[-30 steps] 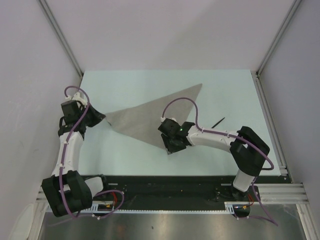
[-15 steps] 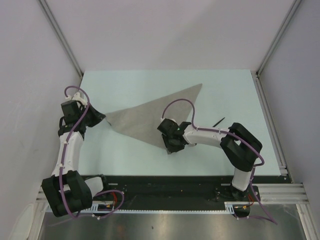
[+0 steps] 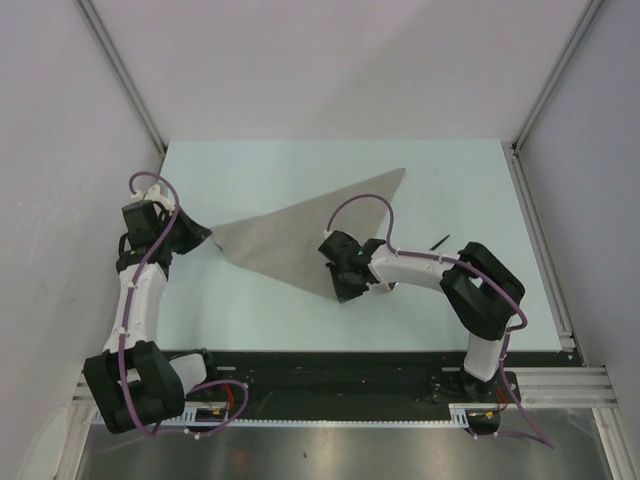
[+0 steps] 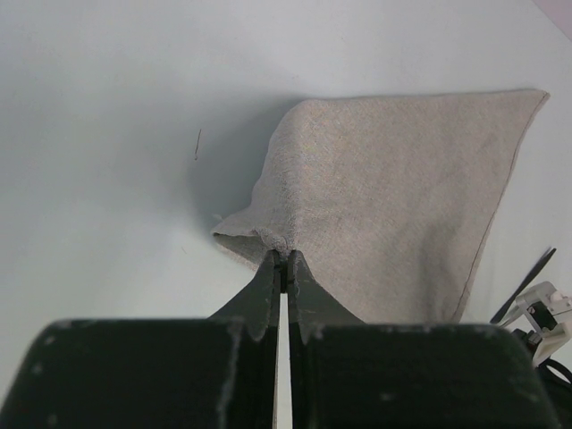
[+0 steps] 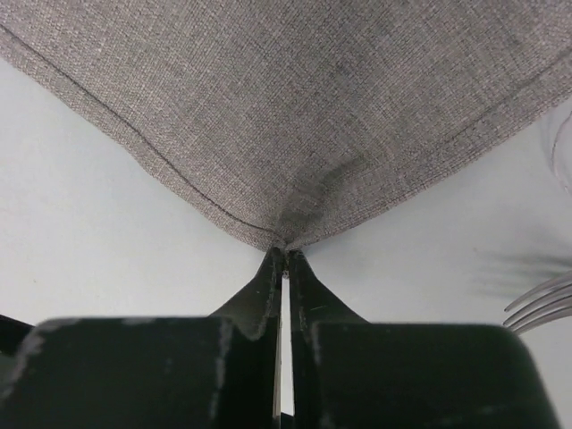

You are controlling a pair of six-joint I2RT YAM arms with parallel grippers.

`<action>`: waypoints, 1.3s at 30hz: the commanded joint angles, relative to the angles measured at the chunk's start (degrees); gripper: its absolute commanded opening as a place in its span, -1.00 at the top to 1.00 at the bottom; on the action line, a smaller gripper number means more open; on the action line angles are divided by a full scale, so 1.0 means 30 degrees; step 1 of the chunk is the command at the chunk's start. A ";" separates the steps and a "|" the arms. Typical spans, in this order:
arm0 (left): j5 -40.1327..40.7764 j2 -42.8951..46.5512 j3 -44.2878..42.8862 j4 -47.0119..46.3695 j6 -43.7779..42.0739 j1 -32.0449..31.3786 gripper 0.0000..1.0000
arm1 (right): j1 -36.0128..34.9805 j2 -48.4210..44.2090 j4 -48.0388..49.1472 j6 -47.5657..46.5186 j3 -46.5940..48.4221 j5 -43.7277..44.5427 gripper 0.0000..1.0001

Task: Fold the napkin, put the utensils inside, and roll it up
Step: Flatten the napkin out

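As left pincer (image 4: 282, 261) and right pincer (image 5: 281, 256) grip corners, the napkin (image 3: 300, 235) spans between.

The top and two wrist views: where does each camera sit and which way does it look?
Top external: fixed above and behind, facing down on the pale table; left arm and right arm both show.
Left wrist: rides the left arm, looking along the left gripper, shut on a corner of the grey-beige cloth napkin.
Right wrist: likewise; right gripper shut on another corner.
Shared: every view shows the napkin.
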State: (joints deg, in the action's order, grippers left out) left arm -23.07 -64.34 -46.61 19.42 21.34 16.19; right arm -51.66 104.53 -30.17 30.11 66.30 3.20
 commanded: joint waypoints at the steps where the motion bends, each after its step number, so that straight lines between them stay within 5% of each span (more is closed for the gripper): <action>1: -0.0571 0.0205 -0.0107 -0.0642 -0.0318 0.0171 1.00 | 0.0344 -0.0531 -0.0370 -0.0307 0.0134 0.0630 1.00; 17: -0.0279 0.1228 -0.8511 -0.0205 0.1002 0.0113 1.00 | 0.5237 -1.2044 -0.1428 -0.7095 0.5640 0.5200 1.00; 31: 0.2150 0.3456 -2.0668 0.7204 -0.1957 0.0113 0.99 | -0.0912 -1.5038 0.1236 -1.3694 1.1643 1.0766 1.00; 39: 0.4084 0.2258 -2.4749 1.0838 -0.3012 0.0113 1.00 | -0.2528 -1.2698 0.3254 -1.5717 1.3495 1.1822 1.00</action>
State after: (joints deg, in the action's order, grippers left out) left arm -15.44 -53.60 -120.03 43.88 15.11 16.19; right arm -59.02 62.81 -26.89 -11.42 105.08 34.74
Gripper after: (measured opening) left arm 0.014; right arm 0.017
